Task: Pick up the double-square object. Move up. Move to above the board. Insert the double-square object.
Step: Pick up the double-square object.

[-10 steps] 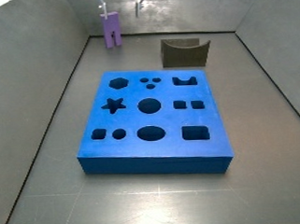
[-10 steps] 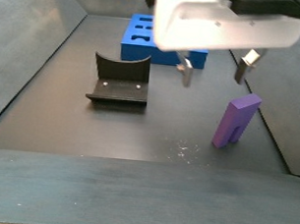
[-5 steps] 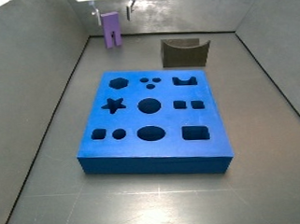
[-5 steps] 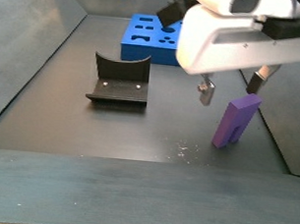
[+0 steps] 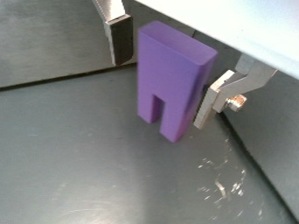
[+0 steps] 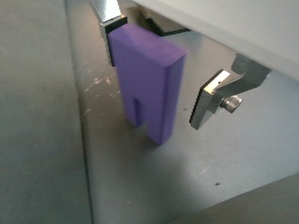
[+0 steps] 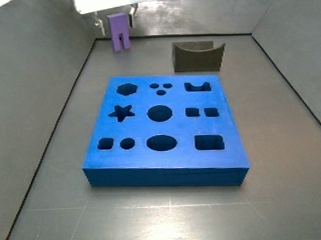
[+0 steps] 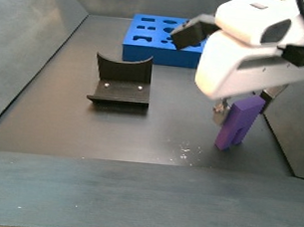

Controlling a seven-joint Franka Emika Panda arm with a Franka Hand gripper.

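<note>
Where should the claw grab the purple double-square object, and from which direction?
Grip the solid upper body of the double-square object, above its notch, coming straight down from above. It stands upright on the floor, and its flat side faces suit the plates. The claw is open, straddling it, one finger on each side.

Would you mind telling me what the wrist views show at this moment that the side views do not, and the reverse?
Only the wrist views show up close the two silver fingers flanking the upright double-square object, apart from its faces, its notch at the floor end, and scratches on the floor. Only the side views show the board lying flat and the fixture standing apart from it. Both show the double-square object standing on the grey floor with the gripper lowered around it.
</note>
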